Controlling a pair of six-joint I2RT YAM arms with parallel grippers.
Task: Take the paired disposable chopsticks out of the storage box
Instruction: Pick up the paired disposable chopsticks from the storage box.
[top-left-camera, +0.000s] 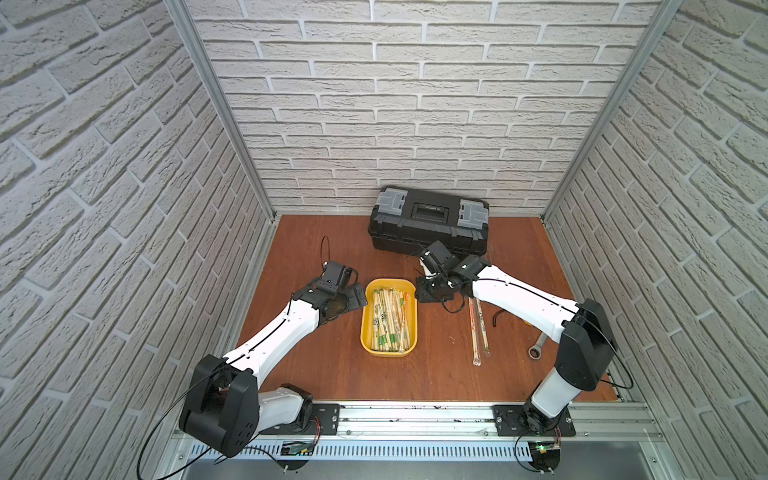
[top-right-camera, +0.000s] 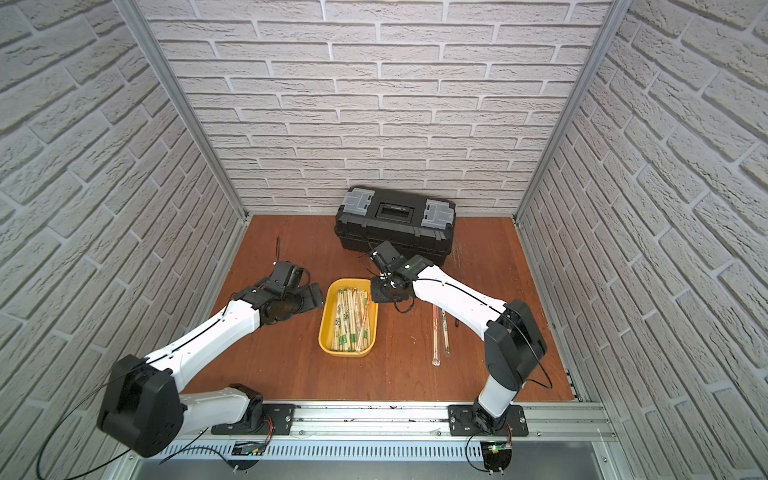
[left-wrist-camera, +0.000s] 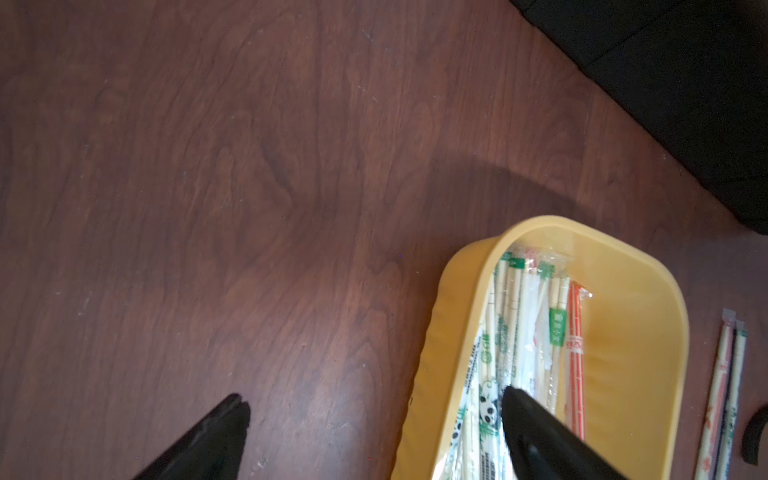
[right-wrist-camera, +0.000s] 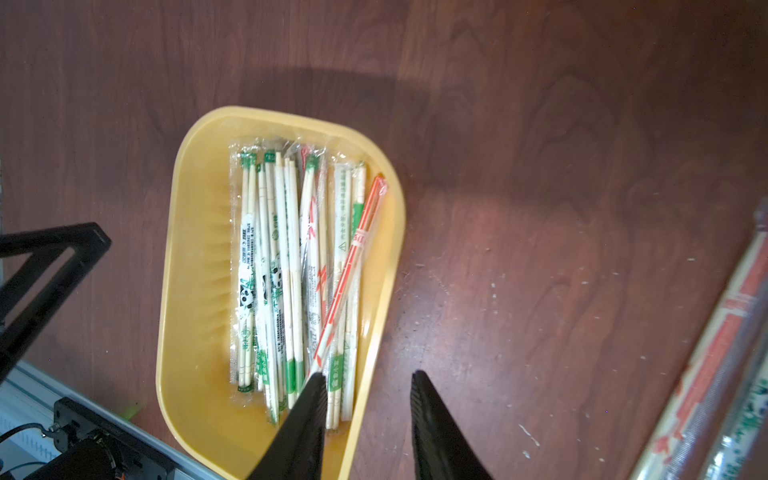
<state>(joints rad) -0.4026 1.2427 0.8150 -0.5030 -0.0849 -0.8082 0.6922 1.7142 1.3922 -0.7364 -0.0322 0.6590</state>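
Counting two sleeved pairs (top-left-camera: 474, 332) out on the table (top-left-camera: 332, 365) right of centre, I see most paired disposable chopsticks (top-left-camera: 388, 318) lying in the storage box (top-left-camera: 388, 354) mid-frame, right gripper (right-wrist-camera: 368, 376) part-open, left gripper (left-wrist-camera: 374, 395) wide, both empty.

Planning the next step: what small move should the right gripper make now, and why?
Probably shift the right gripper down over the orange-striped pair in the yellow tray: its open, empty jaws straddle the tray's rim, and that pair lies slanted on top.
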